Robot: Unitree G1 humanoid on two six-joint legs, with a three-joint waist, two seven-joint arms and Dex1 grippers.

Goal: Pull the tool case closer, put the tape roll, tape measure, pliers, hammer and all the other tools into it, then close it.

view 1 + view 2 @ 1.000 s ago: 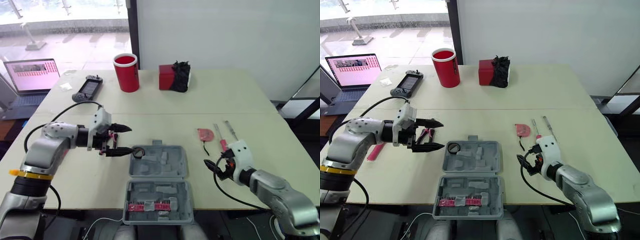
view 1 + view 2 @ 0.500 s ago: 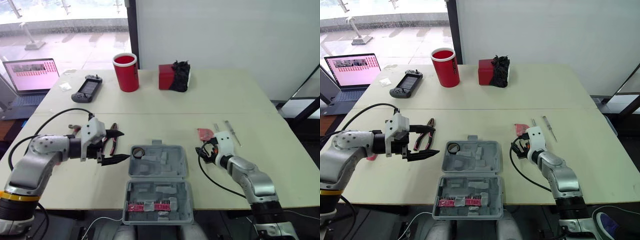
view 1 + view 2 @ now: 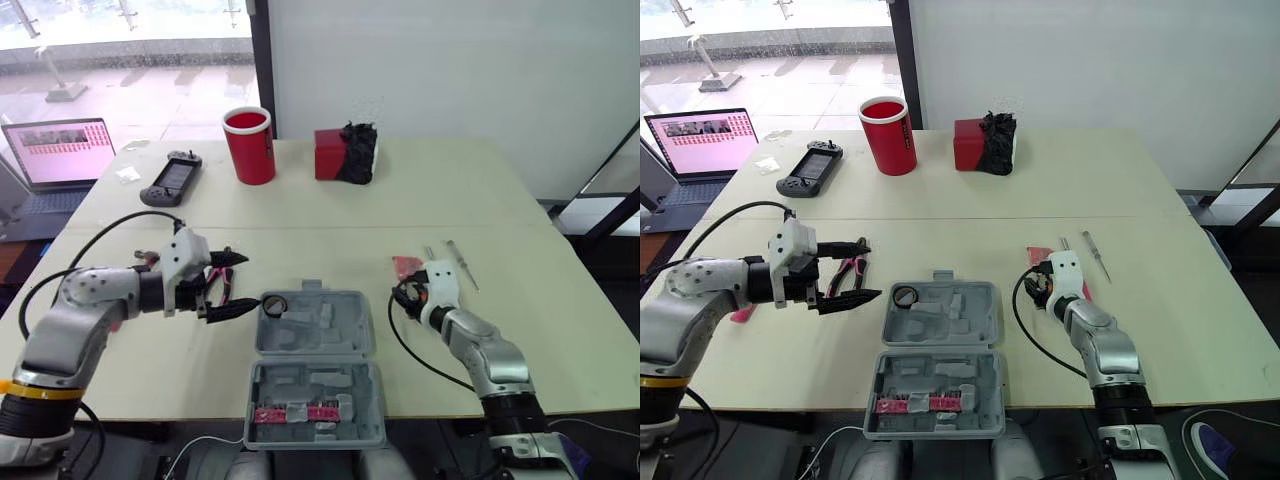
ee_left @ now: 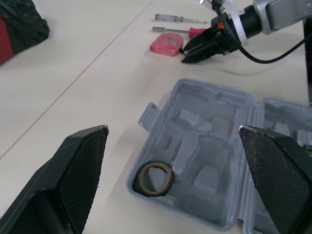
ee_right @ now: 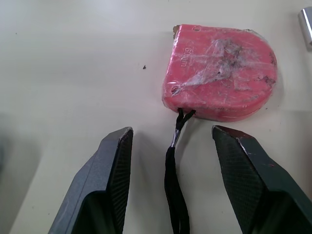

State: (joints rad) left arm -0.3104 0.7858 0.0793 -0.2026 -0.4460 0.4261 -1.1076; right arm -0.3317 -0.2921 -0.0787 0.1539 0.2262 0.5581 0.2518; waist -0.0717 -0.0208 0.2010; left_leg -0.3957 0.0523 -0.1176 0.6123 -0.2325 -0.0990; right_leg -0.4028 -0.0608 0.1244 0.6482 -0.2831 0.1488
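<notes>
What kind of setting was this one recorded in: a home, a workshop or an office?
Most likely an office or lab room rather than a workshop. There is a plain pale table against a bare white wall, an open laptop off to one side, and a tall window looking outdoors.

Bare table (image 3: 970,240) around the tape measure (image 5: 222,73)

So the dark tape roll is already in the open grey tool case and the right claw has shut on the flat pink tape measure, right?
Not quite: the right wrist view shows the right claw open, the flat pink tape measure lying ungripped on the table just beyond its fingers. The dark ring-shaped tape roll does sit in the open grey plastic tool case.
</notes>
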